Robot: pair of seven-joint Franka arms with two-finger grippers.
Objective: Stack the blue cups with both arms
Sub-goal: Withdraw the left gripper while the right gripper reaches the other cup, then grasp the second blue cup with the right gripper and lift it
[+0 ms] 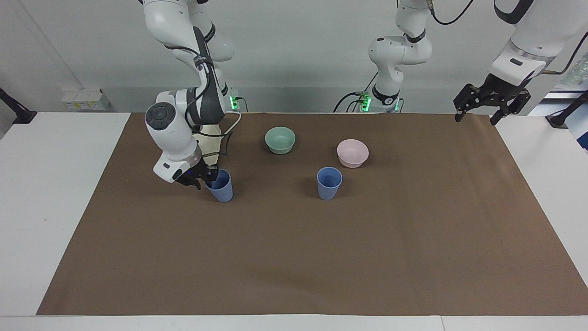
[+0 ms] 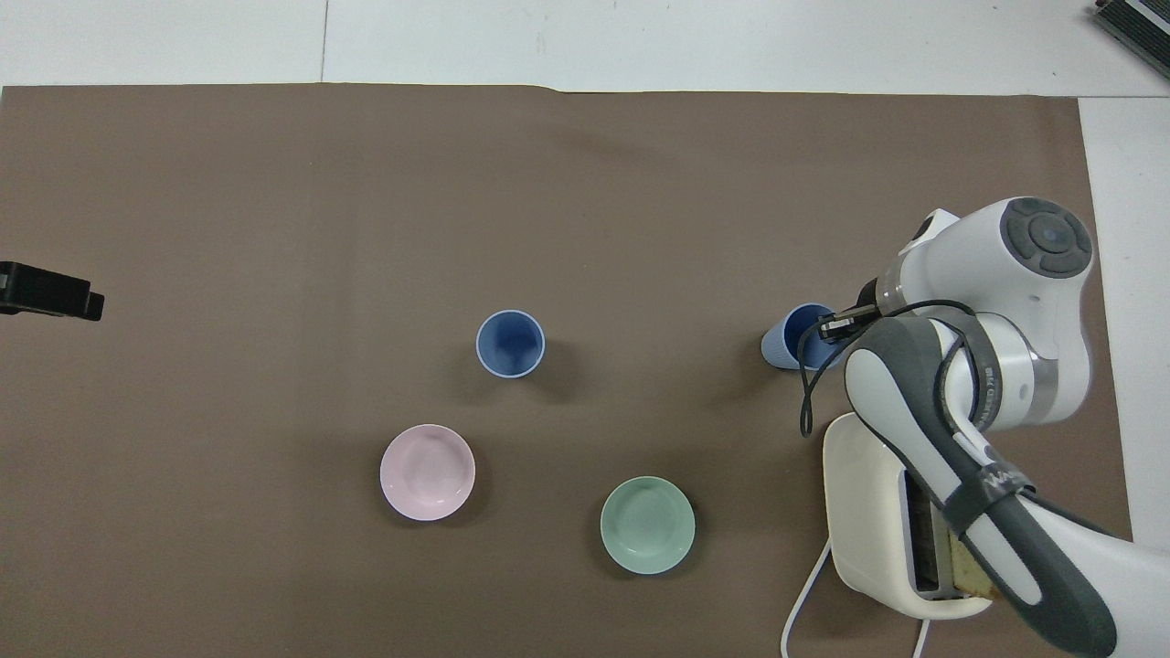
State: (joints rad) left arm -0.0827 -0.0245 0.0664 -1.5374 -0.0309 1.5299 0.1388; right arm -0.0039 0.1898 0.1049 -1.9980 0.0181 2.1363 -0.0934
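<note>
Two blue cups stand on the brown mat. One blue cup (image 1: 222, 189) (image 2: 782, 345) stands beside the toaster, toward the right arm's end, and is upright. My right gripper (image 1: 207, 178) (image 2: 836, 326) is closing on its rim, one finger inside the cup and one outside. The second blue cup (image 1: 329, 183) (image 2: 510, 344) stands upright at mid-table, beside the pink bowl and farther from the robots than it. My left gripper (image 1: 474, 120) (image 2: 55, 297) hangs open and empty, high over the mat's corner at the left arm's end, where that arm waits.
A mint-green bowl (image 1: 280, 139) (image 2: 647, 525) and a pink bowl (image 1: 352, 152) (image 2: 427, 472) sit nearer the robots than the cups. A cream toaster (image 1: 209, 146) (image 2: 868, 512) with a bread slice stands under the right arm, with its cord trailing toward the robots.
</note>
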